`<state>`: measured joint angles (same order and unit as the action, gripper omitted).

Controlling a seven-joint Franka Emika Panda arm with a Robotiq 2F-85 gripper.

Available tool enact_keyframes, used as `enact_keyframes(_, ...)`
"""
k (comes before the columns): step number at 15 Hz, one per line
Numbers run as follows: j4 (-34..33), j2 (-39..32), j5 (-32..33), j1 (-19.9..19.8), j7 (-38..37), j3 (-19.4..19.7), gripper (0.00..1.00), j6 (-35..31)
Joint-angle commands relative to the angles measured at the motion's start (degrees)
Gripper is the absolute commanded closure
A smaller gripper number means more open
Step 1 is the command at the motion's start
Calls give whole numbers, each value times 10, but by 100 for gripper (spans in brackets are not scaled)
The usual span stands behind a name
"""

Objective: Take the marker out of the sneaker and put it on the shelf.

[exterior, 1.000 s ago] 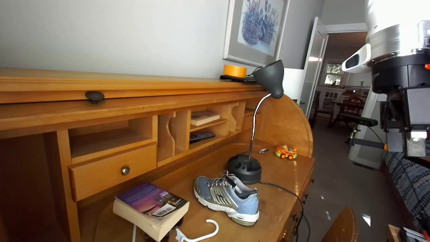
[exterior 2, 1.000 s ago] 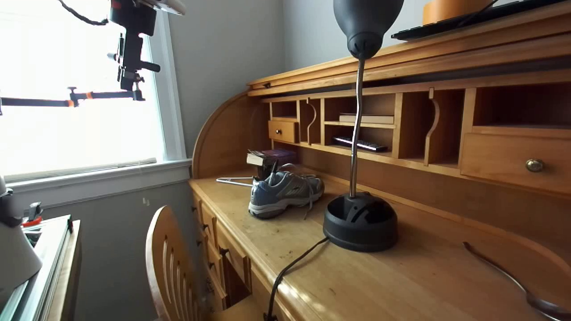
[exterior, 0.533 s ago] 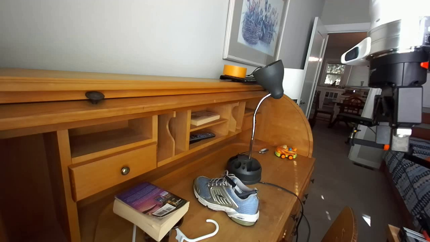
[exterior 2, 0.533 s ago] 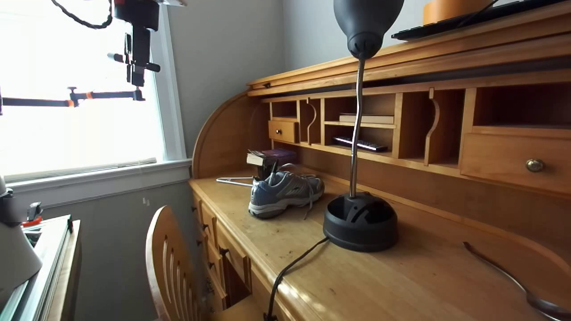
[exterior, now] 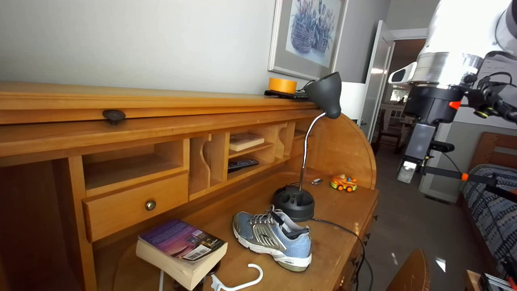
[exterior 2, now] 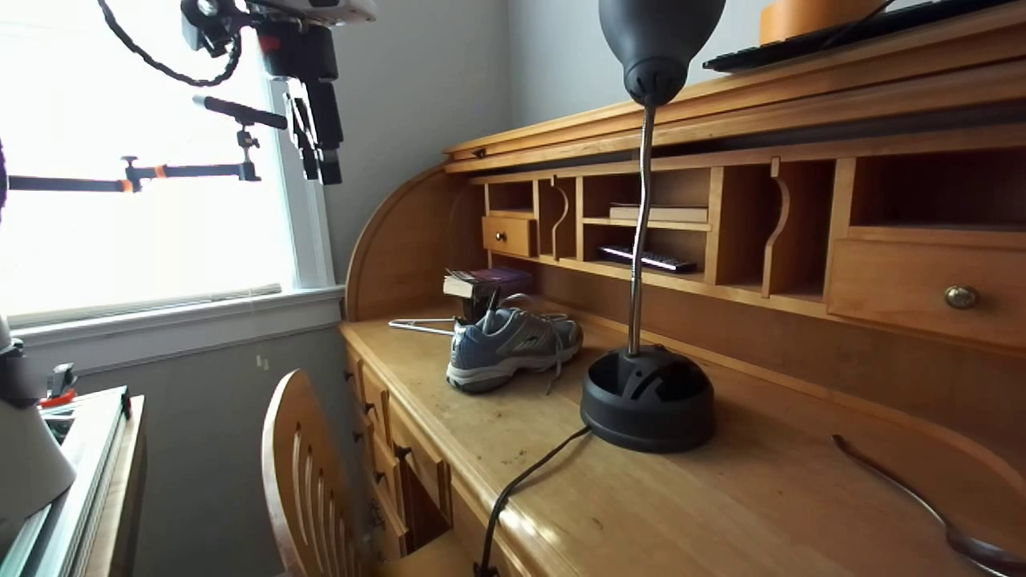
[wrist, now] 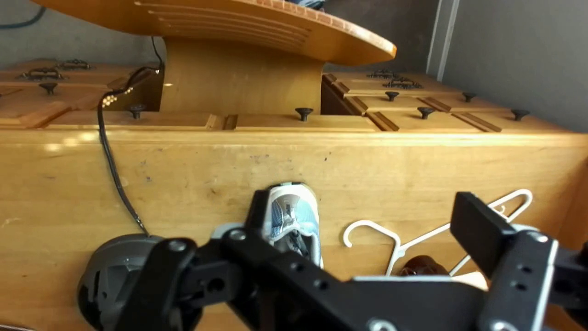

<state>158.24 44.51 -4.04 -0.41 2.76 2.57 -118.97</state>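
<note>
The grey and blue sneaker [exterior: 272, 238] rests upright on the desk in both exterior views. A dark marker [exterior 2: 491, 304] pokes up from its ankle opening; in the wrist view, dark shapes inside the shoe are partly covered by my left finger [wrist: 259, 202]. Above the desktop, a shelf [exterior 2: 646, 226] divides a middle cubby of the hutch. My gripper [wrist: 363, 207] hangs high in front of the desk, pointing down and well apart from the sneaker. Its jaws stand wide apart with nothing between them. An exterior view also shows the gripper [exterior 2: 319, 167] near the window.
Beside the sneaker stands a black lamp [exterior 2: 648, 401] with a tall neck and a trailing cord [exterior 2: 529, 481]. A thick book [exterior: 181, 250] and a white hanger [wrist: 396, 255] lie on its opposite side. A wooden chair [exterior 2: 300, 473] faces the desk front.
The arm has swung toward the desk and the gripper has tilted: it moved left in one exterior view and right in another. Sneaker and marker have stayed put; the jaws remain apart.
</note>
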Motion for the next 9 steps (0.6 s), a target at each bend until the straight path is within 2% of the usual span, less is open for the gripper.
enact_keyframes(1, -1, -80, -8, 5, 21, 16, 0, -79)
enact_keyframes(2, -1, -92, -3, 2, 20, 14, 0, -86)
enact_keyframes(3, -1, -53, -1, 0, 11, 8, 0, -59)
enact_keyframes(9, -7, -70, 4, -4, 2, 1, 0, -74)
